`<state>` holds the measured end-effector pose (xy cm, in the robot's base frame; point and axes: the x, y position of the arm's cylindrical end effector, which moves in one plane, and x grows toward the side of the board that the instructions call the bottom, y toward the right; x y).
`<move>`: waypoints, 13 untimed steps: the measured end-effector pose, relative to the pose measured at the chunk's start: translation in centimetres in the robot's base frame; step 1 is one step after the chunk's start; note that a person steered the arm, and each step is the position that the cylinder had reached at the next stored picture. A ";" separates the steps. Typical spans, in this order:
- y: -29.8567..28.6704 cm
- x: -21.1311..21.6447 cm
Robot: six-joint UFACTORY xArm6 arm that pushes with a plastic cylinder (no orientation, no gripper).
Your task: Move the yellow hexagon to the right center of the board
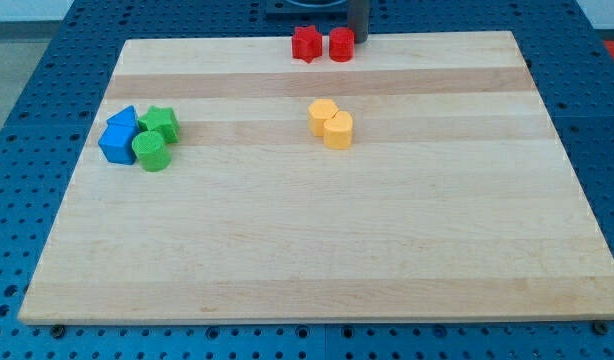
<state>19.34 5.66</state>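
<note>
On the board (pixel 337 250), the red star (pixel 305 44) and red cylinder (pixel 341 44) sit side by side at the view's top edge. Near centre, the yellow hexagon (pixel 323 114) touches the yellow heart (pixel 338 130), which lies to its lower right. At the view's left, the upper blue block (pixel 123 120), lower blue block (pixel 117 143), green star (pixel 160 123) and green cylinder (pixel 150 151) cluster together.

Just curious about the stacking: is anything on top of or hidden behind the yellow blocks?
Nothing sits on top. The yellow hexagon and yellow heart stand touching on the wooden board; the heart covers part of the hexagon's near side. Behind them is only bare wood.

Bright, even light; sharp focus, faint shadows
</note>
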 end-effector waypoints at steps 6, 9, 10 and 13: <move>-0.6 10.0; -3.6 14.4; -5.0 14.4; -8.2 18.7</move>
<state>38.05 -2.51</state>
